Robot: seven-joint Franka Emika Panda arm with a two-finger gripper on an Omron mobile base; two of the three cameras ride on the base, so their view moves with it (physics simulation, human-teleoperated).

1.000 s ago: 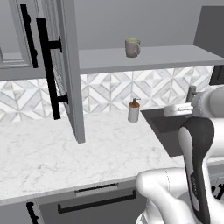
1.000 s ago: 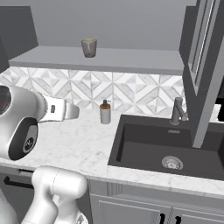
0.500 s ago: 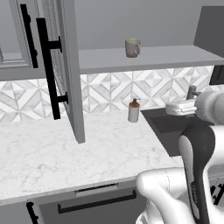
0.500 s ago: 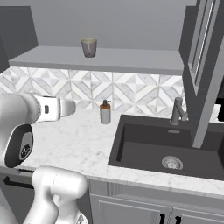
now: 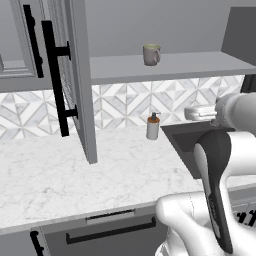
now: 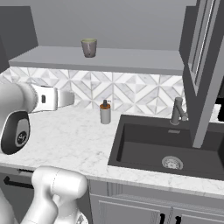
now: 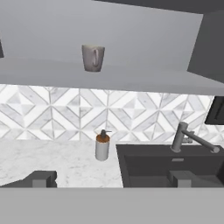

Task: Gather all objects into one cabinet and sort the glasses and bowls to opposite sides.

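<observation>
One grey-beige handled mug [image 5: 151, 54] [image 6: 89, 47] [image 7: 92, 57] stands upright on the grey shelf [image 5: 190, 66] [image 6: 131, 59] of the open wall cabinet. Its handle faces the sink side. My gripper [image 7: 112, 178] is open with nothing between its fingertips [image 7: 42, 178]. It hovers over the counter, well below and in front of the mug, pointing at the backsplash. The white hand [image 5: 200, 112] [image 6: 57, 98] is level with the tiles under the shelf. The bowls are out of view.
A white soap dispenser [image 5: 153, 126] [image 6: 105, 113] [image 7: 102, 146] stands by the backsplash, left of the dark sink [image 6: 170, 144] and faucet [image 6: 177, 111] [image 7: 183, 138]. Open cabinet doors [image 5: 75, 75] [image 6: 205, 65] with black bar handles jut out on both sides of the shelf.
The hand has risen a little and shifted slightly left over the counter. The jaws stay open. The mug has not moved.
</observation>
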